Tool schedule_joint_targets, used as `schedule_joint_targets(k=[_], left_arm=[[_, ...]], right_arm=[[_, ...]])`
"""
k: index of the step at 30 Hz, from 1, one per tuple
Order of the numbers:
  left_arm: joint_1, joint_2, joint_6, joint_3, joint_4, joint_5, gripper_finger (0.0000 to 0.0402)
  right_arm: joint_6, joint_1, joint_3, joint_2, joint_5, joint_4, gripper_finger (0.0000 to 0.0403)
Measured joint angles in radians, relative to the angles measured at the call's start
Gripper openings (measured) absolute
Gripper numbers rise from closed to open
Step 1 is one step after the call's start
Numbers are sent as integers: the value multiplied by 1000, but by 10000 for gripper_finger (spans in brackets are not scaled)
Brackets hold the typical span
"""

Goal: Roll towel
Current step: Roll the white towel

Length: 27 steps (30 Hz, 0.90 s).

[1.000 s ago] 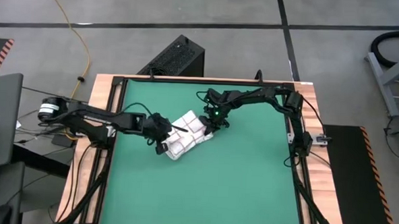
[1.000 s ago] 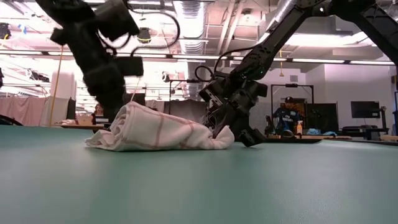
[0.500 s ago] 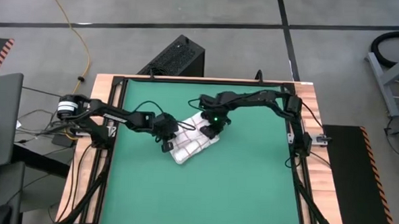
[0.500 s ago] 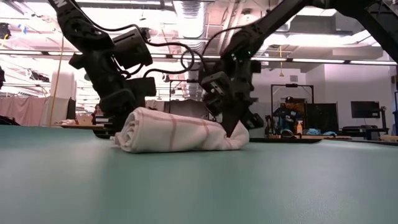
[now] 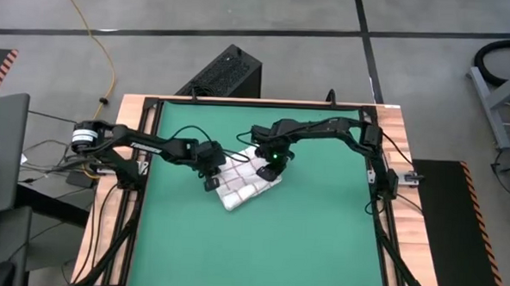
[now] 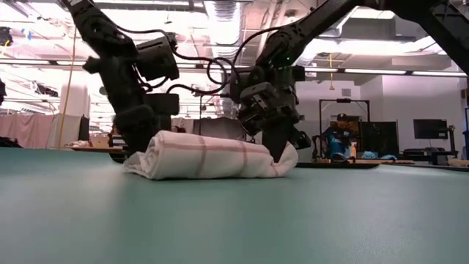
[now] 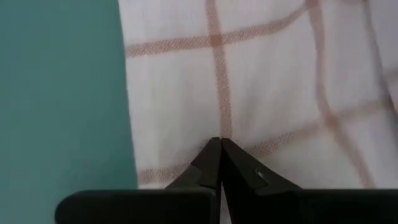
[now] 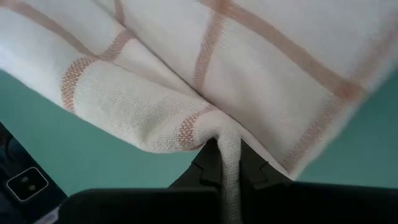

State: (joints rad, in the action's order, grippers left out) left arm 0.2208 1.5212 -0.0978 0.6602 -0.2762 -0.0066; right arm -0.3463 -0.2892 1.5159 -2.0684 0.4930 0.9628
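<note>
The soft white cloth towel with thin red check lines lies folded into a flat rectangle near the middle of my big flat green mat. From table height the towel's front edge looks like a long roll lying on its side, and one loose corner sticks up at the end where my right arm is. My right gripper sits at that end of the towel, and my right wrist camera shows its two dark fingers pinching a fold of the cloth tight between them. My left gripper is at the other end, touching the towel. In my left wrist camera its two dark fingers are pressed together with their tips against the checked cloth, but I cannot tell if any cloth is caught between them. The green mat sits on a table with light wooden edges and a black frame. Far behind the table, in the room, a person sits at a desk.
</note>
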Motion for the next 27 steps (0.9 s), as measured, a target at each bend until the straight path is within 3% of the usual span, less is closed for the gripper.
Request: schedule_joint_targets(k=[7, 13, 19, 27], left_arm=[[-50, -183, 8, 141, -167, -113, 0], [-152, -287, -3, 110, 4, -102, 0], [-220, -210, -181, 4, 312, -75, 0], [-350, -22, -324, 13, 373, -155, 0]], right_arm=[[-12, -8, 0, 1, 0, -2, 23], [-12, -22, 0, 1, 3, -3, 23], [-12, -23, 0, 1, 3, -6, 23], [-12, -23, 0, 1, 5, -19, 23]])
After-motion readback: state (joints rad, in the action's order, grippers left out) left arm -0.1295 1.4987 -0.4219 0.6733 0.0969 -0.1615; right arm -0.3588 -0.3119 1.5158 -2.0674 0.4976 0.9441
